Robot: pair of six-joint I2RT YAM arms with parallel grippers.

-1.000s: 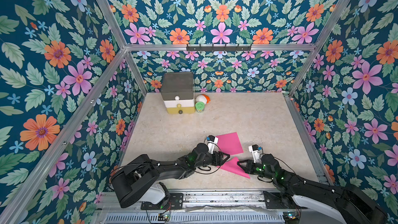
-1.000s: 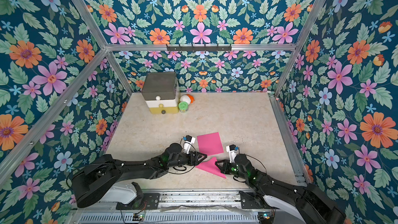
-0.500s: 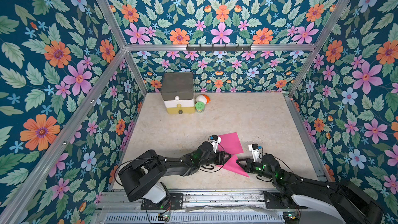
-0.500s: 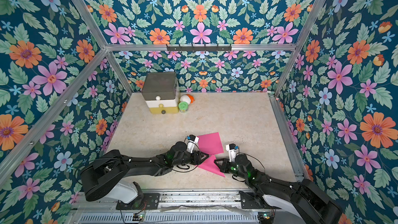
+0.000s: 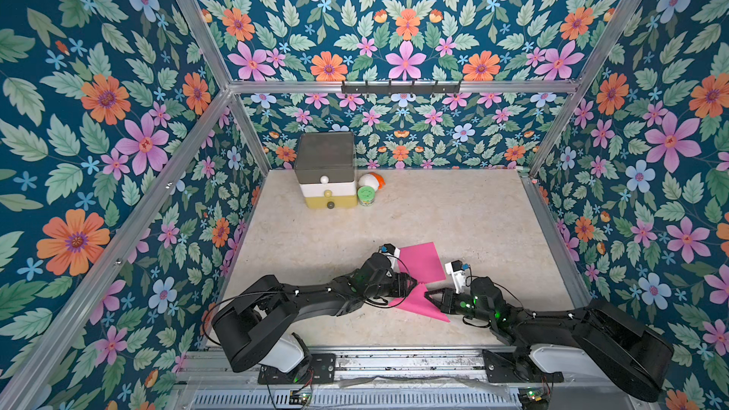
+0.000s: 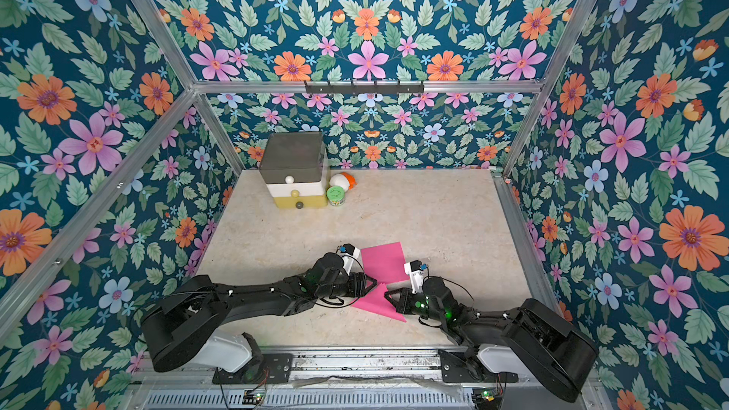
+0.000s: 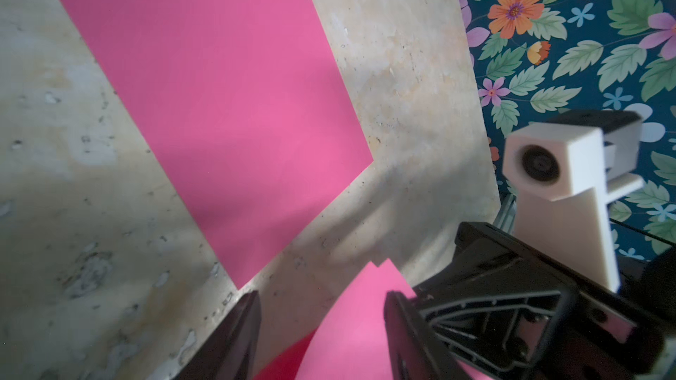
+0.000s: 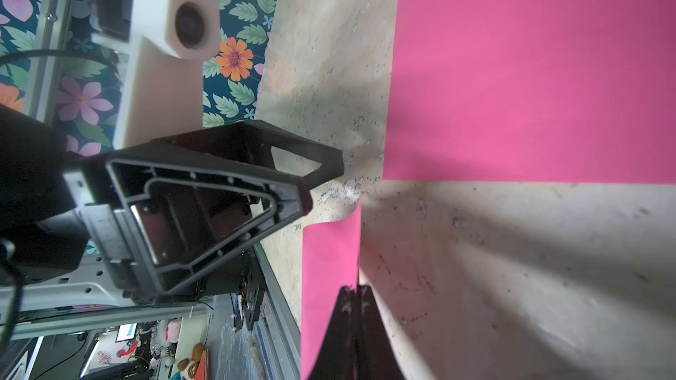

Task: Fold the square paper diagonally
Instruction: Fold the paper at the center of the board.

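Right claw (image 8: 353,296) pinching pink paper (image 5: 418,305) edge, left claw (image 7: 322,299) parted beside its tip, tabletop (image 5: 453,214) beyond

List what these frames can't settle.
- Folded pink paper: its lower part is cut off by the left wrist view's edge; contact with the left fingers unclear.
- Its pinched edge: hidden by the right fingers in the right wrist view.
- Drawer unit: closed, contents hidden in both top views.
- Green-lidded jar: label too small in both top views.

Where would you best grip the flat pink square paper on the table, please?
I'd take the flat pink square paper by its near corner, which points at the left gripper, coming low from that side; lying flush, it offers the fingers only edges.
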